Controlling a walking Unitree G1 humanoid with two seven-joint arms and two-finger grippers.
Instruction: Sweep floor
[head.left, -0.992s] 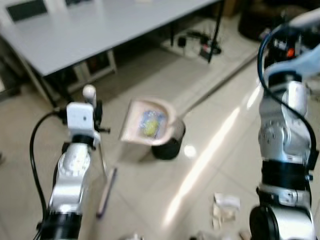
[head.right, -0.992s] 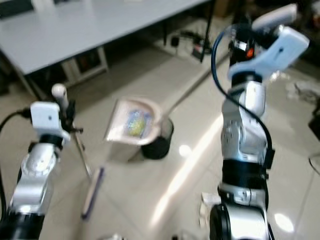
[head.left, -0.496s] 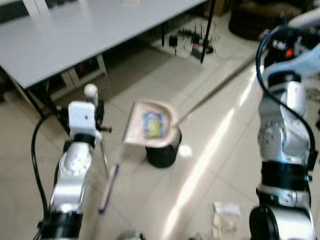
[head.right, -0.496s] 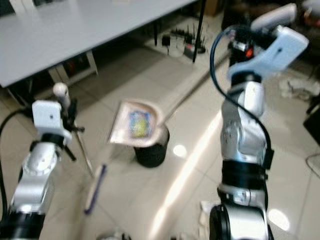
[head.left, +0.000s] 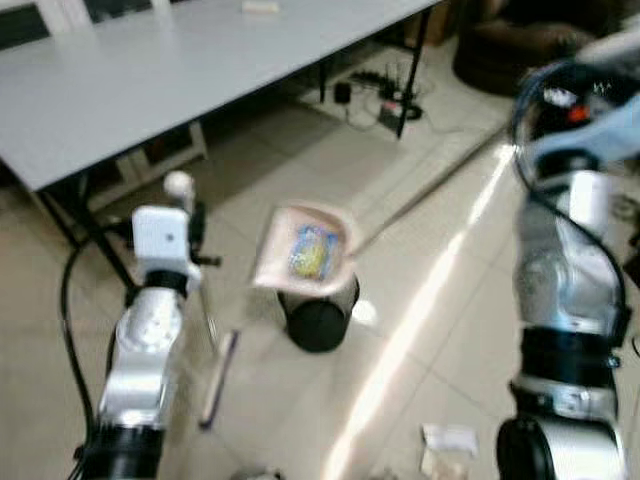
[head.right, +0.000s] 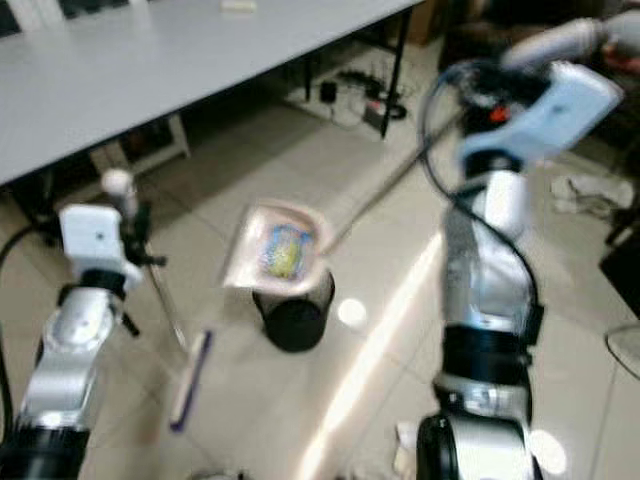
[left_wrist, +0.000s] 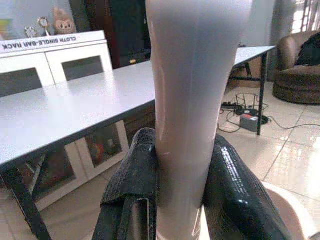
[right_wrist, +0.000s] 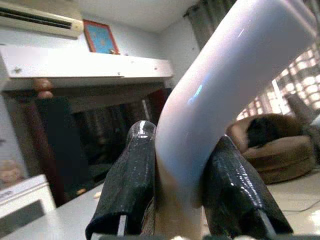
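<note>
**Dustpan over the bin, broom upright beside it**

Dustpan (head.left: 305, 252), pale pink and carrying a scrap of blue-and-yellow litter (head.left: 312, 251), hangs tilted just above a black waste bin (head.left: 320, 318) on the glossy tiled floor (head.left: 420, 330). Its long thin handle (head.left: 430, 185) runs up and away toward the robot's right.

Starting at the left: the left gripper (left_wrist: 172, 200) is clamped on the pale broom handle (left_wrist: 192, 90), both black fingers (left_wrist: 132, 185) pressed against its sides. In the head views the broom stands near upright beside the left arm, its knob (head.left: 179, 184) above the wrist and its head (head.left: 217, 380) angled on the floor just left of the bin.

Behind, a long grey table (head.left: 150, 70) spans the room, with cables and a power strip (head.left: 392, 100) on the floor under its far end.

At the right, the right gripper (right_wrist: 182, 200) is closed tight around the dustpan's glossy white grip (right_wrist: 225, 90), held high. Crumpled paper (head.left: 445, 450) lies on the floor near the right arm's base.
</note>
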